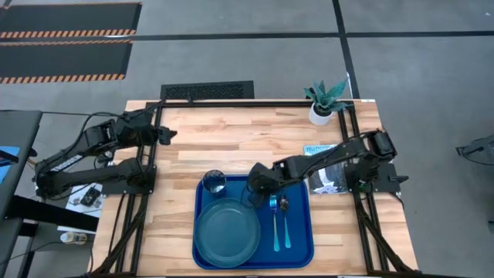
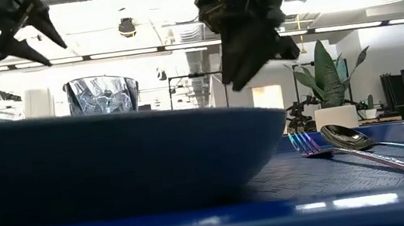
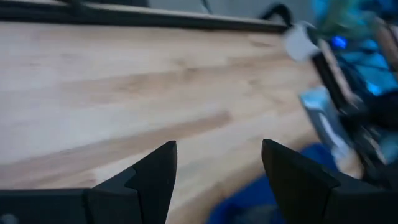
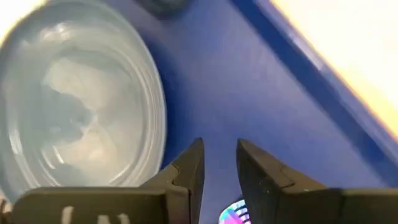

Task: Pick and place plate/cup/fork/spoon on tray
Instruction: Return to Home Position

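Note:
The blue tray (image 1: 297, 247) lies at the table's near middle. On it rest the teal plate (image 1: 226, 232) at its left, the clear cup (image 1: 214, 182) upright at its far left corner, and the fork (image 1: 275, 224) and spoon (image 1: 285, 220) side by side at its right, handles toward the near edge. My right gripper (image 1: 255, 185) hovers above the tray's far part between cup and cutlery, its fingers (image 4: 193, 165) a narrow gap apart and empty. My left gripper (image 1: 166, 135) is open and empty over the table's far left.
A white pot with a green plant (image 1: 324, 104) stands at the far right corner. A printed packet (image 1: 324, 166) lies on the table under my right arm. Bare wood (image 1: 216, 147) lies between the tray and the far edge.

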Controlling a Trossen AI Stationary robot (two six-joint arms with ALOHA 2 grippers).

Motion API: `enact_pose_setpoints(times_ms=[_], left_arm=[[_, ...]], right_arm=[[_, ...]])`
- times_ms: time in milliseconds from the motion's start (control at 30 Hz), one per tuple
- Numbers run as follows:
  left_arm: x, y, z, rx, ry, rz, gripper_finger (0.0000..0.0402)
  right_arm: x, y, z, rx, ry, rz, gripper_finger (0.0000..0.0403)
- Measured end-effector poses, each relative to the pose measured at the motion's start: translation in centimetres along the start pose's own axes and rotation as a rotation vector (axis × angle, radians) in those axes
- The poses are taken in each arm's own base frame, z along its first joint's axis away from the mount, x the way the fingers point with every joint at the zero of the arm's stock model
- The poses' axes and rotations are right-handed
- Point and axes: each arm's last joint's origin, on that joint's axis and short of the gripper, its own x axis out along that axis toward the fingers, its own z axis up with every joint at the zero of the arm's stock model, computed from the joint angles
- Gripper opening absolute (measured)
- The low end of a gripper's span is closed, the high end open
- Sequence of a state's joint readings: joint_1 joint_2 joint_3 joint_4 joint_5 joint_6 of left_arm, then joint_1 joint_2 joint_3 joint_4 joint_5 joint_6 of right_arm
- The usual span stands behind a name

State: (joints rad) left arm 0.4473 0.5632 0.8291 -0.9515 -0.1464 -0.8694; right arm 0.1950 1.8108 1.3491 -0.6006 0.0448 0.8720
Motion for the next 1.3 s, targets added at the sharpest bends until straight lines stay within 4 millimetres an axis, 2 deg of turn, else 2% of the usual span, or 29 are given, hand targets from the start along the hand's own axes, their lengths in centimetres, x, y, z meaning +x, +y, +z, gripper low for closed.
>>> enact_pose_setpoints(times_ms=[133, 233, 333, 433, 633, 767, 867, 967, 1067, 1167, 1300], left_arm=[[-0.1, -0.9, -0.1, 0.031, 0.035, -0.114, 0.0222], [-0.3, -1.9, 0.0, 0.044, 0.039, -0.234, 0.0222], [-1.0, -3.4, 0.6, 0.046, 0.004, -0.427, 0.0222], [-2.9, -4.6, 1.9, 0.044, -0.106, -0.549, 0.0222], [-5.9, -5.3, 3.9, 0.024, -0.311, -0.554, 0.0222], [-6.9, -5.5, 4.3, -0.011, -0.3, -0.603, 0.0222], [-6.9, -5.5, 4.2, 0.034, -0.286, -0.603, 0.0222], [-6.6, -5.3, 4.2, 0.1, -0.327, -0.533, 0.0222], [-6.4, -4.9, 4.0, 0.176, -0.344, -0.463, 0.0222], [-6.0, -4.8, 3.9, 0.28, -0.385, -0.405, 0.0222], [-5.1, -4.3, 3.4, 0.284, -0.408, -0.365, 0.0222]], right_arm=[[-2.0, -0.4, 0.2, -0.002, -0.015, -0.008, 0.0116], [-5.1, -0.7, 0.5, 0.003, -0.049, 0.026, 0.0116], [-9.2, -1.2, 0.7, -0.023, -0.114, 0.083, 0.0116], [-13.8, -2.2, 0.8, -0.078, -0.221, 0.15, 0.0116], [-22.2, -5.0, 0.0, -0.172, -0.535, 0.139, 0.0116], [-26.8, -6.8, -1.7, -0.245, -0.659, 0.198, 0.0116], [-29.6, -8.7, -3.4, -0.37, -0.724, 0.183, 0.0116], [-31.7, -10.5, -4.8, -0.368, -0.783, 0.19, 0.0116], [-33.0, -12.1, -5.9, -0.339, -0.858, 0.133, 0.0116], [-33.0, -13.4, -6.6, -0.293, -0.956, 0.076, 0.0116], [-31.6, -15.2, -8.1, -0.253, -1.042, 0.125, 0.0117]])
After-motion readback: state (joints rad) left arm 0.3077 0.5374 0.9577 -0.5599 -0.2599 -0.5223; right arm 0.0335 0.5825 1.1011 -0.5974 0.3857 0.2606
